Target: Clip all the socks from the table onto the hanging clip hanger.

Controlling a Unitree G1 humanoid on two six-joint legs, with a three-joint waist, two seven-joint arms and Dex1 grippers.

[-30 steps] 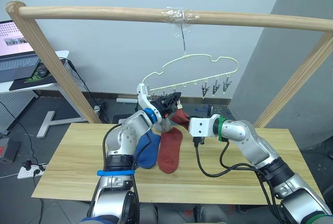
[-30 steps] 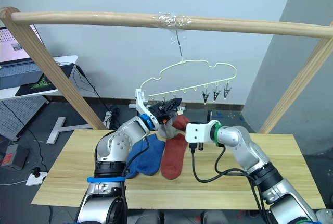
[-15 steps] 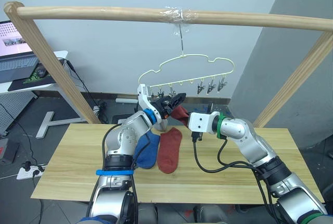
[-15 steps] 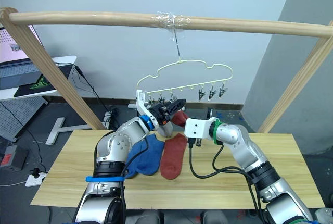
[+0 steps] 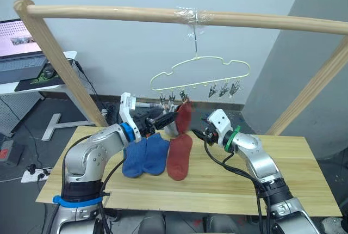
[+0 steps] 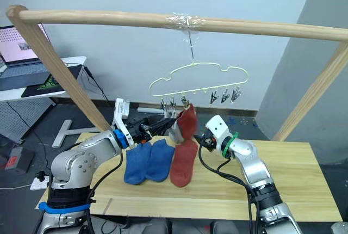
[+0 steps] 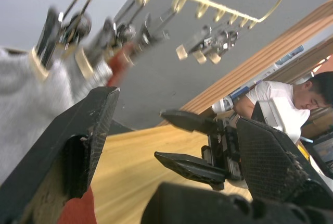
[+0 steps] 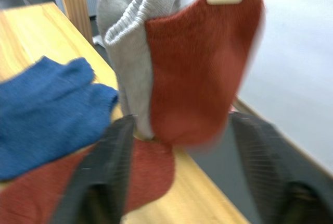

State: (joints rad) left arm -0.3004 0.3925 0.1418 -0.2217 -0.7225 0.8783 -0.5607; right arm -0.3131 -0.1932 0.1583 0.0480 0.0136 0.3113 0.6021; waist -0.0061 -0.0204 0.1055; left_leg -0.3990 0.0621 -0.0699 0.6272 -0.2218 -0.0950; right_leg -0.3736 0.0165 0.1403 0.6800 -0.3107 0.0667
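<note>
The pale clip hanger (image 5: 198, 73) hangs by its hook from the wooden pole. A rust-red sock (image 5: 185, 115) and a light grey sock (image 5: 173, 126) beside it hang from clips at the hanger's left end. On the table (image 5: 283, 185) lie two blue socks (image 5: 145, 155) side by side and a second rust-red sock (image 5: 179, 156) to their right. My left gripper (image 5: 166, 118) is open just left of the hanging socks. My right gripper (image 5: 199, 134) is open just right of them, with nothing held. In the right wrist view the hanging red sock (image 8: 203, 67) and the grey sock (image 8: 130, 52) are close ahead.
Three bare clips (image 5: 223, 88) hang at the hanger's right end. The thick wooden frame pole (image 5: 163, 13) and its slanted legs stand over the table. A laptop (image 5: 22, 43) on a white desk is at the far left. A person (image 7: 291, 99) sits in the background.
Both grippers have opened. The rust-red sock now hangs free from its clip. The left arm has drawn back to the left and the right gripper has stayed about where it was.
</note>
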